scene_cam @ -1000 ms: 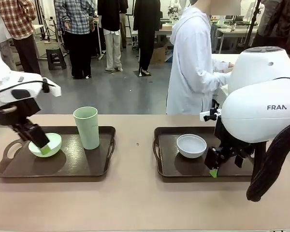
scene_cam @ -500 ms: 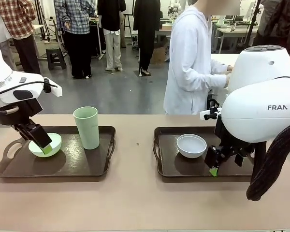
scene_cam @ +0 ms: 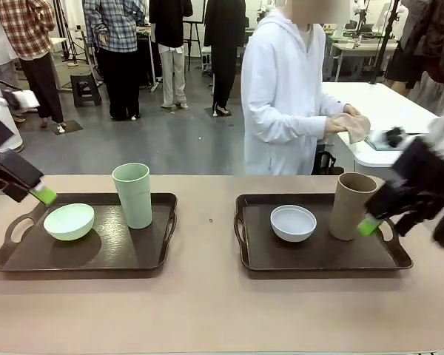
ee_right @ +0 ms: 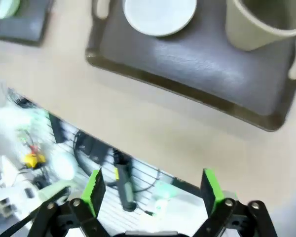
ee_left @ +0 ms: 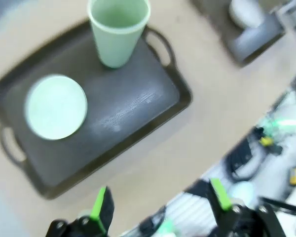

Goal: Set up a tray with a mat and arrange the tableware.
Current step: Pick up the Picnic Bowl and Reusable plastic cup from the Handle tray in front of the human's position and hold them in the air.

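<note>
Two dark brown trays lie side by side on the table. The left tray (scene_cam: 144,255) carries a mint green bowl (scene_cam: 69,221) and a tall pale green cup (scene_cam: 133,194). On the right tray (scene_cam: 318,260) stand a pale bluish-white bowl (scene_cam: 293,222) and a tan-brown cup (scene_cam: 351,205). My left gripper (scene_cam: 43,194) hovers open and empty over the tray's left handle. My right gripper (scene_cam: 368,225) hangs open and empty just right of the tan cup. I cannot tell a mat from the dark tray floors. From the wrists: left gripper (ee_left: 160,202), green cup (ee_left: 118,29), mint bowl (ee_left: 55,106), right gripper (ee_right: 153,190), white bowl (ee_right: 160,15), tan cup (ee_right: 261,19).
A person in a white coat (scene_cam: 281,96) stands behind the far edge, holding a cloth (scene_cam: 357,126) over a white side table (scene_cam: 370,100). A bare strip of tabletop (scene_cam: 207,310) runs between the trays and along the front.
Both arms have drawn back and up. The left gripper left the mint bowl and moved to the far left. The right arm swung right, uncovering the tan cup. The person turned partly toward the camera.
</note>
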